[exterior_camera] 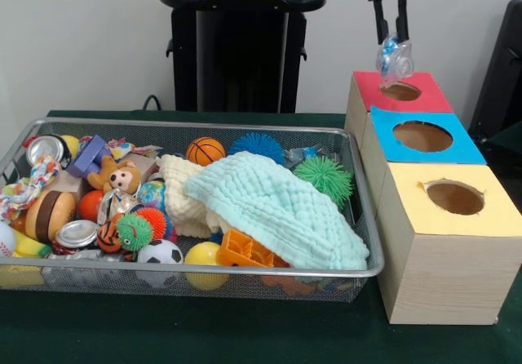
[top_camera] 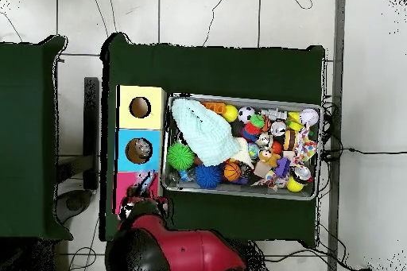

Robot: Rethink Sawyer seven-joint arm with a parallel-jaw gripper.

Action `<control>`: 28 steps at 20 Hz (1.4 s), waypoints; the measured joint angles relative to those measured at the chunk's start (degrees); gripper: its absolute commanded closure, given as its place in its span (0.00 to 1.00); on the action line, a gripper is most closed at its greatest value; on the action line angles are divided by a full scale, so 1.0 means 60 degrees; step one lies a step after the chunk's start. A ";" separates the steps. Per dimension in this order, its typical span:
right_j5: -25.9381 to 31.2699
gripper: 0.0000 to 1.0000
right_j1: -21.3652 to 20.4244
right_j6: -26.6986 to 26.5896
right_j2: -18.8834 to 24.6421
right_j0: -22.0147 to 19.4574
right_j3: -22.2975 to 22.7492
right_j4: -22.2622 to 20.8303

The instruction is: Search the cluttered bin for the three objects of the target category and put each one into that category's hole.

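The tool (exterior_camera: pixel 395 47) gripped a plastic lump (exterior_camera: pixel 394 60) just above the red hole (exterior_camera: pixel 400 91), behind the blue hole (exterior_camera: pixel 422 136)

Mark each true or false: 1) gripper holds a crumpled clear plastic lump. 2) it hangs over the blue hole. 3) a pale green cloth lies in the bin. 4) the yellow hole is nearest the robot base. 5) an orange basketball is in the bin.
1) True: the gripper is shut on the plastic lump.
2) False: it hangs over the red-topped hole, not the blue hole.
3) True: the cloth lies in the bin.
4) False: the yellow hole is farthest from the base.
5) True: the basketball.
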 measured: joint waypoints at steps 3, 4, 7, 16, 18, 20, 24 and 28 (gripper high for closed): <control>0.0000 1.00 0.0189 0.0000 -0.0026 0.0223 -0.0001 0.0001; 0.0000 1.00 0.0233 0.0000 -0.0030 0.0264 0.0000 0.0000; 0.0000 1.00 0.0500 0.0000 -0.0117 0.0477 -0.0004 0.0002; -0.0002 1.00 0.0988 0.0000 -0.0720 0.0930 -0.0081 0.0006; -0.0002 1.00 0.0980 0.0000 -0.0773 0.0933 -0.0081 0.0006; -0.0002 1.00 0.0958 0.0000 -0.0820 0.0933 -0.0081 0.0006; -0.0002 1.00 0.0876 0.0000 -0.0966 0.0976 -0.0083 0.0006; -0.0002 1.00 0.0703 0.0000 -0.1251 0.1184 -0.0085 0.0004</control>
